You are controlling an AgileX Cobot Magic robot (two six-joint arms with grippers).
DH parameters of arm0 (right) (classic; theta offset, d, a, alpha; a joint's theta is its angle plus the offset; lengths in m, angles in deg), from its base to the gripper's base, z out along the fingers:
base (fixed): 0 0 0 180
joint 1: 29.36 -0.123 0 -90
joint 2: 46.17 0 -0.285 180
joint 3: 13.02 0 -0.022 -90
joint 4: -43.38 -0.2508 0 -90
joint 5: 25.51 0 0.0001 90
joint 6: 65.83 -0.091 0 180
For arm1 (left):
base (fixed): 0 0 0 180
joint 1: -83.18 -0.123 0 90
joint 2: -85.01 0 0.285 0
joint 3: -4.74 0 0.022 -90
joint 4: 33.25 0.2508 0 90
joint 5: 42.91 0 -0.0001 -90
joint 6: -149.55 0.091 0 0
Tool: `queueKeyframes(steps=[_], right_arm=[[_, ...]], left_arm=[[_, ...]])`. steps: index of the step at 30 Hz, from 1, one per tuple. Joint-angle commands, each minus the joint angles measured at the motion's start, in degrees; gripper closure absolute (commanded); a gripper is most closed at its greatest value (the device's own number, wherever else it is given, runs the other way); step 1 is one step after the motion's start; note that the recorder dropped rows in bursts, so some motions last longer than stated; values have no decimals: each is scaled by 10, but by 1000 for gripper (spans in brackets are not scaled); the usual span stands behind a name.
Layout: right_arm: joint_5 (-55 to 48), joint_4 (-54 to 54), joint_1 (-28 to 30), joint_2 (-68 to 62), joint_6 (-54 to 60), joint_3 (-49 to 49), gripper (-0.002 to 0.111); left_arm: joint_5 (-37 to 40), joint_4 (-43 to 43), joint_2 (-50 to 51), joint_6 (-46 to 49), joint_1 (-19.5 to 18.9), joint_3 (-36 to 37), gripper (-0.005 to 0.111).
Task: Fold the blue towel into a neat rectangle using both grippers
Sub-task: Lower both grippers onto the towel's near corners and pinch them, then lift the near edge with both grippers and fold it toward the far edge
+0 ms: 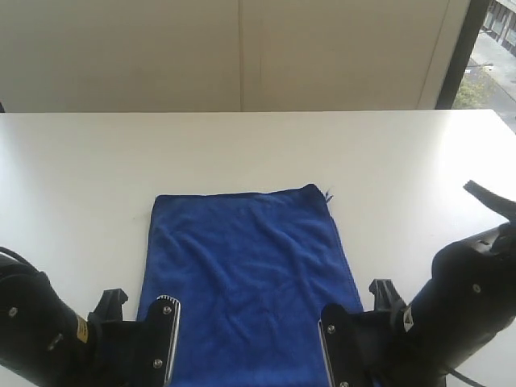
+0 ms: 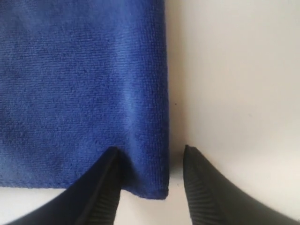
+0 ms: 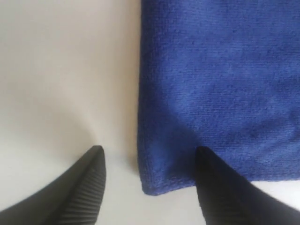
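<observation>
The blue towel (image 1: 250, 258) lies flat on the white table (image 1: 81, 169), its near edge out of the exterior view at the bottom, between the arms. My left gripper (image 2: 150, 157) is open and straddles one near corner of the towel (image 2: 84, 93): one fingertip rests on the cloth, the other stands on bare table. My right gripper (image 3: 147, 157) is open as well, with a fingertip on the towel (image 3: 220, 75) and the other off its edge, the corner lying between them. In the exterior view the left gripper (image 1: 137, 343) and right gripper (image 1: 359, 339) sit at the towel's near corners.
A beige wall (image 1: 242, 48) rises behind the table's far edge. A dark window frame (image 1: 463, 48) stands at the back right. White tabletop (image 1: 419, 177) surrounds the towel on the left, right and far sides.
</observation>
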Motion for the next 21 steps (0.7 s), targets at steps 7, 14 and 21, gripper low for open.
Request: queueKeyframes(steps=[7,14,21], right_arm=[[3,0,-2,-16,7,3,60],[3,0,-2,-16,2,3,86],[-15,0,-2,-16,2,3,96]], left_arm=[[15,-2,22,12,3,5,58],[25,-2,22,14,3,5,71],[43,-2,22,14,3,5,91]])
